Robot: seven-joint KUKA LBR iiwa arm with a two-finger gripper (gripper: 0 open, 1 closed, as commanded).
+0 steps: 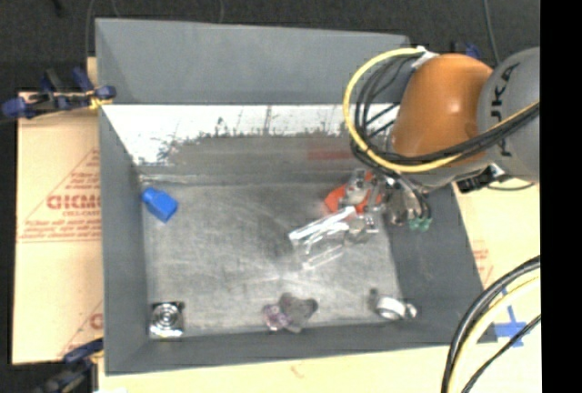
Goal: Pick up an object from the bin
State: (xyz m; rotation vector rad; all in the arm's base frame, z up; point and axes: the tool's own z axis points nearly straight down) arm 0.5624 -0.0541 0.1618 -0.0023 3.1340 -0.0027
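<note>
The gripper [306, 245] hangs low in the right half of the bin [123, 227], with the arm's orange wrist cover [439, 106] above the bin's right wall. Its two pale fingers [318, 227] point toward the bin's middle and stand apart. Only the scuffed bin floor shows between them, so nothing is held.

The nearest thing is a small red piece [335, 197], lying toward the bin's far wall and just beside the base of the fingers rather than between them. It is partly covered by the wrist, so its shape cannot be told.

The other things lie loose along the bin's edges, probably because they slide down the sloped walls and rest where the floor begins:
- a blue block [159, 204] by the left wall
- a round shiny metal part [168, 318] in the near left corner
- a purplish crumpled piece [289, 312] at the middle of the near wall
- a silvery ring-like piece [391, 307] toward the near right corner

All four lie well apart from the fingers. Judging by this, the pick is not yet made.
</note>
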